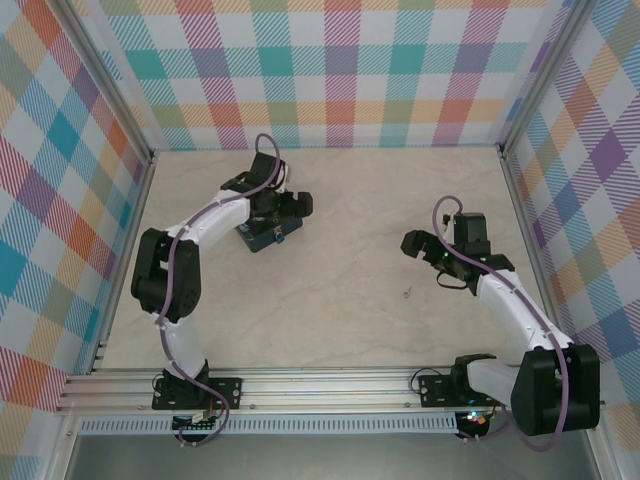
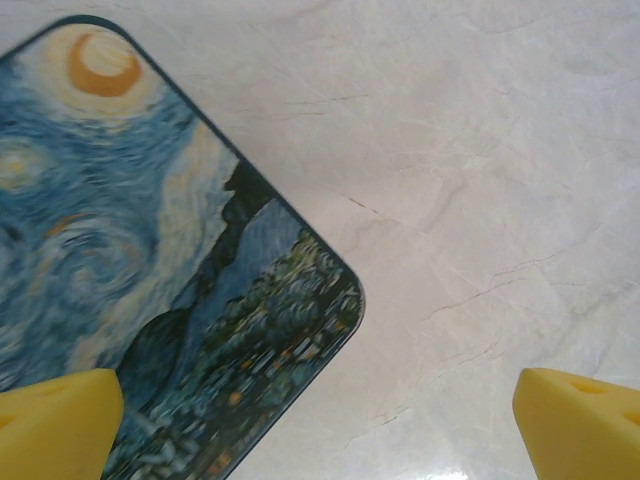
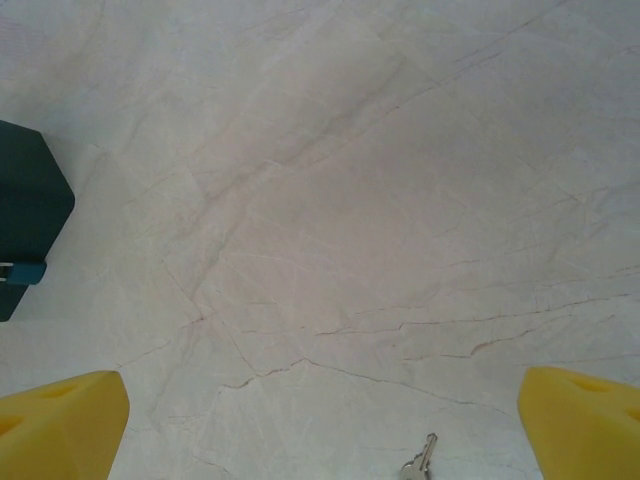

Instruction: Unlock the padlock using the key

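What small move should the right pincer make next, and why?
Probably draw the right pincer back a little, until the key sits midway between its fingers, before lowering. The jaws are open and empty. The key lies loose on the table, at the bottom edge of the right wrist view, so it is not yet under the fingertips.

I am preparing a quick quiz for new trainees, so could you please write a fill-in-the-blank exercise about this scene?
1. The painted tin lies under the ____ gripper.
2. The key lies on the ____, near the right gripper.
3. The left gripper is ____, just like the right one, and holds nothing.
Missing words: left; table; open.
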You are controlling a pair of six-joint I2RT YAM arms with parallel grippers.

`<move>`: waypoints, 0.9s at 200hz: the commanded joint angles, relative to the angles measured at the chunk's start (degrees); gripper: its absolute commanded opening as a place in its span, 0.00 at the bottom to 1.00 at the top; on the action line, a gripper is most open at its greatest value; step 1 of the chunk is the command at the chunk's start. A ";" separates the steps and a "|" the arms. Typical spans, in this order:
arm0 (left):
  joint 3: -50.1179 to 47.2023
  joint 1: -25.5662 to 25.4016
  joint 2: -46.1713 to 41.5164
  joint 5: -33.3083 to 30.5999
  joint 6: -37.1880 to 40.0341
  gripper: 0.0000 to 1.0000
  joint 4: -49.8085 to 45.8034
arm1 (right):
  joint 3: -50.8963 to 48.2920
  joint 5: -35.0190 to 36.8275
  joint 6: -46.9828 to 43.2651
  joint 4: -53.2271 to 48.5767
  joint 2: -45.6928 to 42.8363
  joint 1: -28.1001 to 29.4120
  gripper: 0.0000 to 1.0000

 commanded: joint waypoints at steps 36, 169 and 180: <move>3.69 -1.86 3.86 -0.02 0.31 1.00 -3.10 | 1.81 0.84 0.88 -2.32 0.74 0.29 1.00; -2.70 -8.57 -1.74 -2.49 -1.42 1.00 -5.80 | 2.19 2.42 -0.35 -5.39 0.70 0.42 1.00; -2.96 -9.35 -2.37 -2.60 -2.12 1.00 -5.88 | 2.02 2.58 -0.31 -5.58 0.78 0.41 1.00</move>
